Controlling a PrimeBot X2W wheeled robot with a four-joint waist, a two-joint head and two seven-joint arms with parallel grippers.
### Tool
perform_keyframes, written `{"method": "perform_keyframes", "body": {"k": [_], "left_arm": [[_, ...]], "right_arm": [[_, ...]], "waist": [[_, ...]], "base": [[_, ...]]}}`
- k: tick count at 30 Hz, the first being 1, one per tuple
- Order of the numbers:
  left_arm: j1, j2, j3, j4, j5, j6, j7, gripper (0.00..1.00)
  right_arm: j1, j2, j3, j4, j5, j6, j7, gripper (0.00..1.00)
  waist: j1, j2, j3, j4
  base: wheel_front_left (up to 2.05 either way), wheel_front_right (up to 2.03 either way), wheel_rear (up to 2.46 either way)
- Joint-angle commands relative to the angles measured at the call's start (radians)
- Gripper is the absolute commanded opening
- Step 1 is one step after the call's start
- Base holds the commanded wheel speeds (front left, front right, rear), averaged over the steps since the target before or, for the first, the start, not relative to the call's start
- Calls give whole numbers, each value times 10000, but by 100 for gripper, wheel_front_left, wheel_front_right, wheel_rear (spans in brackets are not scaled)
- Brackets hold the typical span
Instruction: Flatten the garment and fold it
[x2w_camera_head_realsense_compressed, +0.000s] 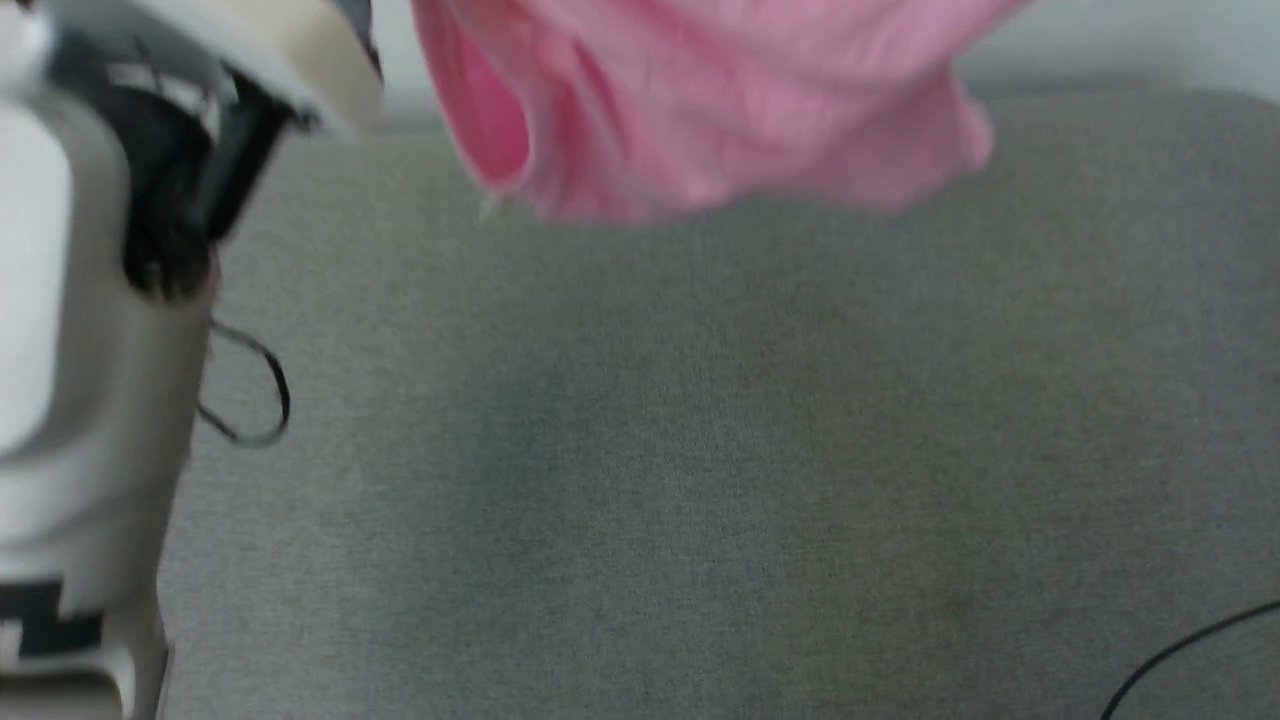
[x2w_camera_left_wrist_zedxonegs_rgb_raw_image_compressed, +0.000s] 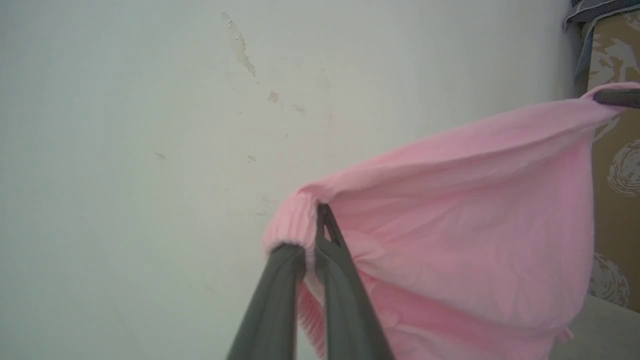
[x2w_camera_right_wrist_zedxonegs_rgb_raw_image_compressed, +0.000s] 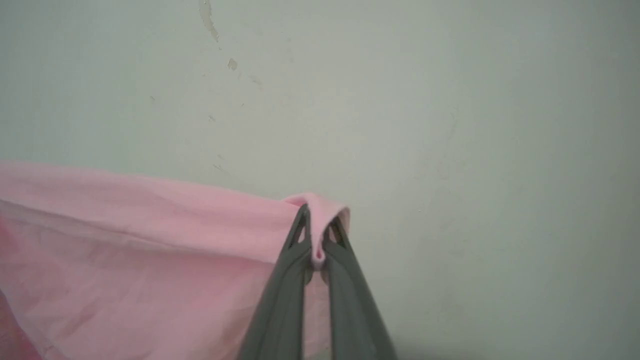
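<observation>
The light-pink garment (x2w_camera_head_realsense_compressed: 700, 110) hangs in the air above the grey table (x2w_camera_head_realsense_compressed: 700, 480); in the head view its lower edge sags across the top middle. My left gripper (x2w_camera_left_wrist_zedxonegs_rgb_raw_image_compressed: 312, 235) is shut on one bunched, ribbed corner of the garment (x2w_camera_left_wrist_zedxonegs_rgb_raw_image_compressed: 475, 240). My right gripper (x2w_camera_right_wrist_zedxonegs_rgb_raw_image_compressed: 316, 225) is shut on another corner, with a fold of the garment (x2w_camera_right_wrist_zedxonegs_rgb_raw_image_compressed: 150, 240) looped over its fingertips. The cloth stretches between the two grippers. The right gripper's dark tip (x2w_camera_left_wrist_zedxonegs_rgb_raw_image_compressed: 617, 97) shows at the far right of the left wrist view, pinching the cloth. My pale left forearm (x2w_camera_head_realsense_compressed: 90, 400) rises at the head view's left.
A pale, stained wall (x2w_camera_left_wrist_zedxonegs_rgb_raw_image_compressed: 200, 125) stands behind the garment. A patterned brown box (x2w_camera_left_wrist_zedxonegs_rgb_raw_image_compressed: 615, 165) stands at the right of the left wrist view. A thin black cable (x2w_camera_head_realsense_compressed: 1180, 650) lies at the table's lower right, and a cable loop (x2w_camera_head_realsense_compressed: 260, 400) hangs off my left forearm.
</observation>
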Motion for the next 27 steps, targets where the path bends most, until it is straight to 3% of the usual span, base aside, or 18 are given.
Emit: {"method": "perform_keyframes", "body": {"k": [1,8,15,20,27], "left_arm": [[-749,-128,-28,560,139,-122,-158,0],[-3466,-737,-56,3352,596,-175,-1318,0],[-4545,-1044,-418,5317,1114,-289,-2664,0],[-4105,-1333,-667,6269,1138,-356,-3497,0],[-1671,-1855,-1021,7452,781,-456,-4569,0]], "right_arm": [[-638,-92,197,484,-240,-7,-481,0],[-3010,117,737,3055,-928,-7,-2838,0],[-3719,462,1218,4929,-880,-7,-4457,0],[-3233,476,1650,5684,-421,-7,-5179,0],[-1198,412,2940,6501,73,-7,-6011,0]], "waist": [[-3,-1,1779,-394],[-3,-1,3175,-532],[-3,-1,3786,-475],[-3,-1,3791,-334],[-3,-1,2713,-174]], "base": [[0,0,0],[0,0,0],[0,0,0],[0,0,0],[0,0,0]]}}
